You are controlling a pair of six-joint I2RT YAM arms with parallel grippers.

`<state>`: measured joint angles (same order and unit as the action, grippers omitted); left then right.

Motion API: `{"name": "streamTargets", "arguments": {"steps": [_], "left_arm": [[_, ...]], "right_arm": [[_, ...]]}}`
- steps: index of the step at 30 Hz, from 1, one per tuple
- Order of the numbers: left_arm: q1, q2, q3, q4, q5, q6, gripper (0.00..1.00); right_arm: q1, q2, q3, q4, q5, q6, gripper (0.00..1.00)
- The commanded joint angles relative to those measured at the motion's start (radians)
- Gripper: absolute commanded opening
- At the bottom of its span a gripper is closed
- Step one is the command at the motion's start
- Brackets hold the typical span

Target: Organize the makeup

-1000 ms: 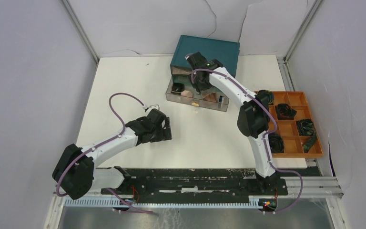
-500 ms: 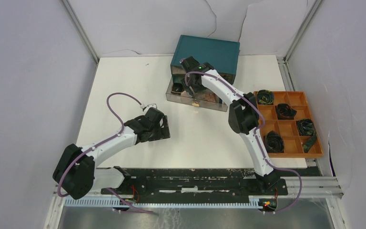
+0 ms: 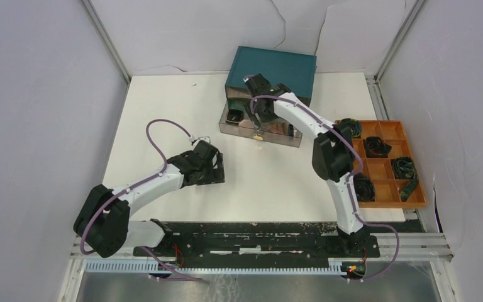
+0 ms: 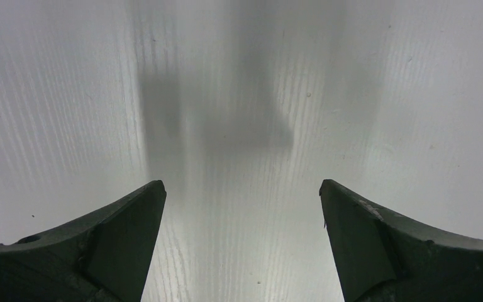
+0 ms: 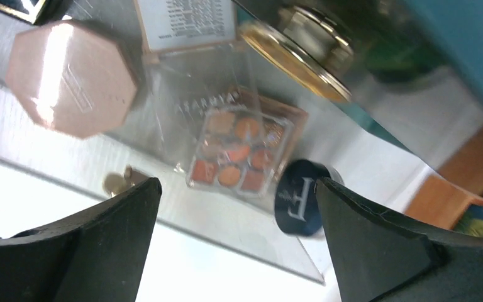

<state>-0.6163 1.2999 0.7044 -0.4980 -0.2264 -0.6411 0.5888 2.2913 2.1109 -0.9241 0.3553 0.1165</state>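
Observation:
The makeup lies in a clear drawer (image 3: 289, 141) pulled out of the teal box (image 3: 277, 66). The right wrist view shows a pink octagonal compact (image 5: 70, 78), a square palette of orange shades (image 5: 242, 151), a dark blue round compact (image 5: 299, 198), a gold round compact (image 5: 292, 63) and a white-labelled box (image 5: 185, 22). My right gripper (image 5: 238, 182) is open and empty above the drawer (image 3: 258, 118). My left gripper (image 4: 239, 185) is open and empty over bare table, at the left middle in the top view (image 3: 217, 170).
An orange divided tray (image 3: 387, 189) with black coiled cables stands at the right edge. A gold knob (image 5: 116, 182) sits on the drawer's front. Grey walls close in the white table (image 3: 163, 113) on both sides and at the back.
My right gripper has stayed almost in place over the open drawer. My left arm has barely moved.

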Motion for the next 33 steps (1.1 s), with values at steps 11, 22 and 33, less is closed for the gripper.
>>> {"name": "streamTargets", "arguments": {"steps": [11, 22, 33], "left_arm": [[0.004, 0.159, 0.157, 0.157, 0.029, 0.151, 0.92], [0.004, 0.511, 0.550, 0.330, 0.184, 0.164, 0.03], [0.028, 0.801, 0.805, 0.313, 0.176, 0.174, 0.03]], "right_arm": [[-0.031, -0.504, -0.188, 0.015, 0.126, 0.041, 0.80], [-0.154, -0.554, -0.165, -0.059, 0.090, 0.072, 0.00], [-0.264, -0.603, -0.220, -0.042, 0.031, 0.090, 0.00]]}}
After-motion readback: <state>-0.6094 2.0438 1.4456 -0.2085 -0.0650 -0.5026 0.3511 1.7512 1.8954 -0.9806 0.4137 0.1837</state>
